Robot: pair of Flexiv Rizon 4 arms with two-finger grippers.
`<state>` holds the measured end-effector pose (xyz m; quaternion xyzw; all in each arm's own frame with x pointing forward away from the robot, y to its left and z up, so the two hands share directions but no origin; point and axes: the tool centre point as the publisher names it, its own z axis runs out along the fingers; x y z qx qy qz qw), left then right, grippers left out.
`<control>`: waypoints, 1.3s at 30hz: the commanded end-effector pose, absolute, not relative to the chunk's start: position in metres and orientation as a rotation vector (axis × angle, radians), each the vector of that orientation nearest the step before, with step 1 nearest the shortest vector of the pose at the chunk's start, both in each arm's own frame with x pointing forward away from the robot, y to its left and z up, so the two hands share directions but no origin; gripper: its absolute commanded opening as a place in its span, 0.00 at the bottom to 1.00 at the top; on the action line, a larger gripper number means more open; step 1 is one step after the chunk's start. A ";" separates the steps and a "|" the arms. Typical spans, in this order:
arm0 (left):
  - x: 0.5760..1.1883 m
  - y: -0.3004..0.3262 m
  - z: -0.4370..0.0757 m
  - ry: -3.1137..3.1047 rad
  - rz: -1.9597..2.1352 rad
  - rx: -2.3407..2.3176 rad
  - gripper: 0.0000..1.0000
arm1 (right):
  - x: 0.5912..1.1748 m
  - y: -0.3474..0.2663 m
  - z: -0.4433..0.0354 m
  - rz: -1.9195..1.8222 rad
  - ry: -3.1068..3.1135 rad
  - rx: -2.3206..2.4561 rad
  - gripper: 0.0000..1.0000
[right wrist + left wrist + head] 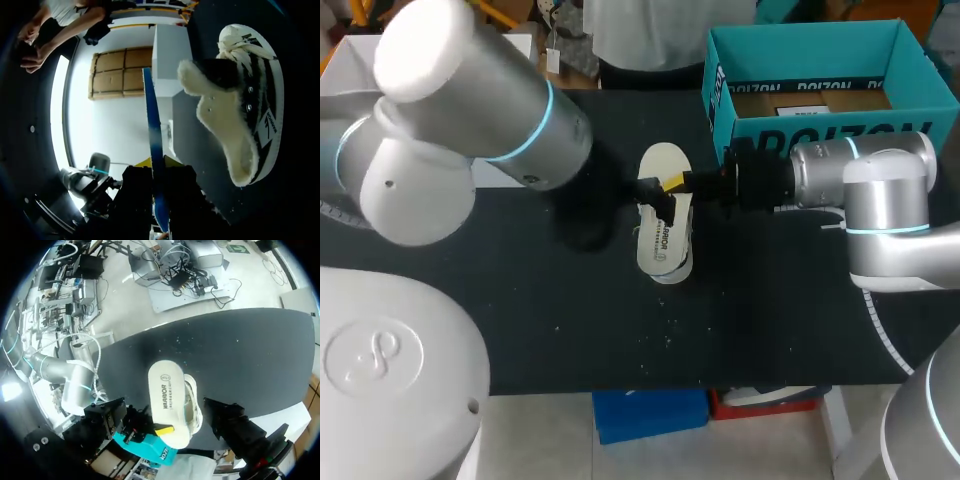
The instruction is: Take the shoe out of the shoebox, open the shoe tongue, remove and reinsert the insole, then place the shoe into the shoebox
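The insole (662, 240) hides most of the shoe (674, 273).

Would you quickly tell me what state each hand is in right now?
Left hand: open and empty, held above the shoe.
Right hand: closed on the insole, held above the shoe.

We record a white shoe (668, 262) with fleecy lining lying on the dark worktop (520, 330), its white, blue-backed insole (663, 170) out of it and over its far end, and the open teal shoebox (720, 100) standing near at the far right.
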<state>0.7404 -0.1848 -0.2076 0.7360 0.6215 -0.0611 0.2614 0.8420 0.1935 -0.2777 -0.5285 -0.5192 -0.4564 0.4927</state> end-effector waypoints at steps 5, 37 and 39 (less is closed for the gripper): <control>0.753 -0.195 -0.207 2.185 0.305 2.128 1.00 | 0.842 0.195 -0.278 -1.109 -1.259 -1.284 0.00; 0.776 -0.203 -0.222 2.235 0.206 2.104 1.00 | 0.842 0.195 -0.278 -1.109 -1.259 -1.284 0.00; 0.782 -0.204 -0.221 2.223 0.193 2.104 1.00 | 0.842 0.195 -0.278 -1.109 -1.259 -1.284 0.00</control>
